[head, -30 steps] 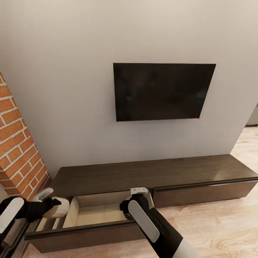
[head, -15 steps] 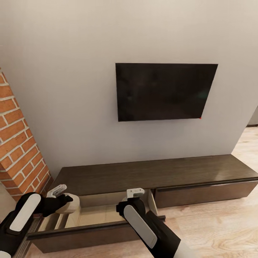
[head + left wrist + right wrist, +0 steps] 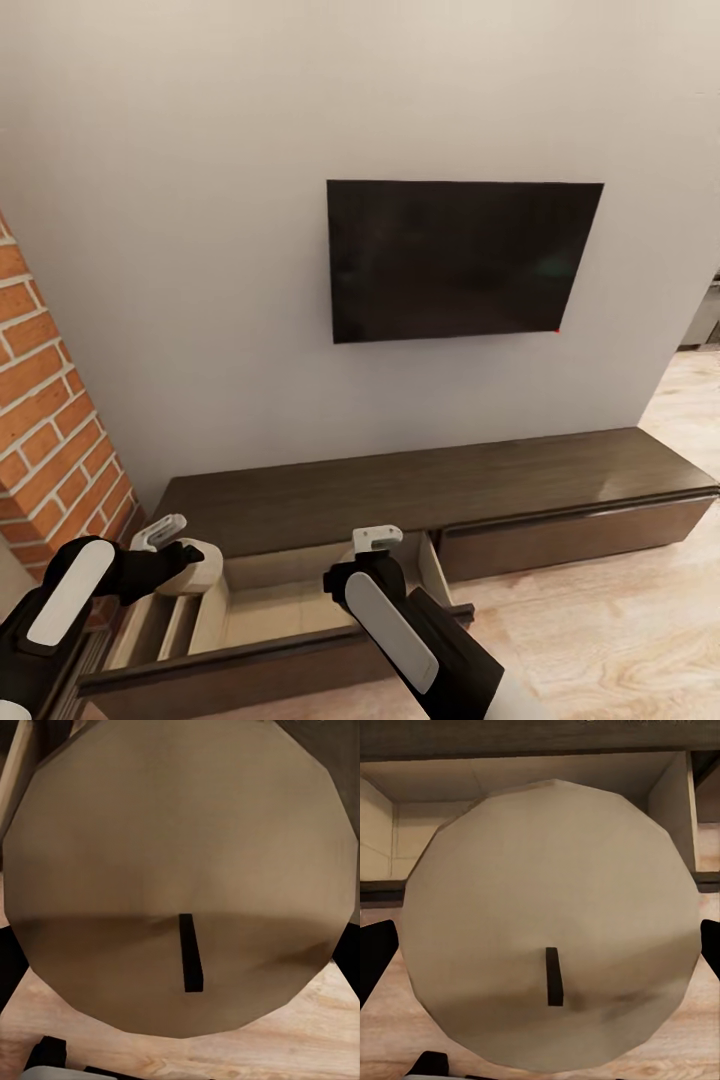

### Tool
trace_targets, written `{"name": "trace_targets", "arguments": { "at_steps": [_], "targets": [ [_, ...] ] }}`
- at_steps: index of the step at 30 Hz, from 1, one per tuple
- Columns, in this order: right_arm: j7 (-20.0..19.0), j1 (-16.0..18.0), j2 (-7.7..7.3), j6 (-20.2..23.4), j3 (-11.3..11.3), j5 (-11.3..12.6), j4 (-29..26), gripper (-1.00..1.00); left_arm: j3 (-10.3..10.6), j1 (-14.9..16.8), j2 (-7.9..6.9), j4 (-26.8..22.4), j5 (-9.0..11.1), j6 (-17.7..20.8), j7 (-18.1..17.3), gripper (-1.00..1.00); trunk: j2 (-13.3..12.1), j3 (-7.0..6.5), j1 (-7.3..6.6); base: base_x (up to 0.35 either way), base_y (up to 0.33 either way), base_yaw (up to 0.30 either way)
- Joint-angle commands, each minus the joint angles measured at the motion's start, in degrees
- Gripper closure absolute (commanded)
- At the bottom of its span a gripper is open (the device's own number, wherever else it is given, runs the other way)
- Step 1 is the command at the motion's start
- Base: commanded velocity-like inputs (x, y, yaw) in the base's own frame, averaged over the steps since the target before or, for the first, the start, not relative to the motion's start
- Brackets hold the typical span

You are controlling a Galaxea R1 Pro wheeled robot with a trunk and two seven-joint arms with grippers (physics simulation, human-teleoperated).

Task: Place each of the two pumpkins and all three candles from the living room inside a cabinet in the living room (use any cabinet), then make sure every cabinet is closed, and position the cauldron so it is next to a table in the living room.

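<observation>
The cabinet (image 3: 450, 478) is a long low dark-brown unit against the wall. Its left drawer (image 3: 280, 600) is pulled out and pale inside; the right drawer front (image 3: 570, 530) is flush. My left gripper (image 3: 180, 565) hangs over the open drawer's left end, shut on a beige candle (image 3: 195, 572). In the left wrist view that candle (image 3: 180, 870) shows its round top and black wick. My right gripper (image 3: 372, 560) is over the drawer's right part, shut on a second candle (image 3: 547, 922), with the drawer's pale interior behind it.
A dark TV (image 3: 460, 258) hangs on the grey wall above the cabinet. A red brick column (image 3: 50, 420) stands close on the left. Light wood floor (image 3: 620, 630) lies open to the right of my right arm.
My left gripper with its candle has shifted a little to the right, still over the drawer's left end. The right gripper shifted a little. The camera moved slightly.
</observation>
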State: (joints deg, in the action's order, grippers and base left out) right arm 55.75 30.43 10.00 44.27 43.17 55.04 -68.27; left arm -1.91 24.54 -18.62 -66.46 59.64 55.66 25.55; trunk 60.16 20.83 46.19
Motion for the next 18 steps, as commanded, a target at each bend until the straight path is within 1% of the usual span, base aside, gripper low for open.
{"name": "trace_targets", "arguments": {
  "at_steps": [1,4,8,13,18],
  "targets": [
    [0.6,0.1,0.0,-0.1,0.1,0.6,0.0,1.0,0.0,0.0,-0.01,-0.1,0.5,0.2,0.6,1.0,0.0,0.07,0.01,0.125,0.105,-0.039],
    [0.5,0.1,0.0,-0.1,0.1,0.7,-0.1,1.0,0.0,0.0,-0.01,-0.1,0.6,0.2,0.6,1.0,0.0,0.07,0.01,0.131,0.109,-0.03],
    [0.5,0.1,0.0,-0.1,0.1,0.7,-0.1,1.0,0.0,0.0,-0.01,-0.1,0.6,0.2,0.6,1.0,0.0,0.06,0.01,0.037,0.03,0.006],
    [0.5,0.1,0.0,-0.1,0.1,0.8,-0.1,1.0,0.0,0.0,0.05,0.0,0.6,0.2,0.7,1.0,0.0,0.06,0.01,0.006,0.005,0.175],
    [0.4,0.1,0.0,-0.1,0.3,0.8,-0.9,1.0,0.6,0.0,0.08,0.0,0.6,0.2,0.7,1.0,0.0,0.06,0.01,0.001,0.001,0.049]
  ]
}}
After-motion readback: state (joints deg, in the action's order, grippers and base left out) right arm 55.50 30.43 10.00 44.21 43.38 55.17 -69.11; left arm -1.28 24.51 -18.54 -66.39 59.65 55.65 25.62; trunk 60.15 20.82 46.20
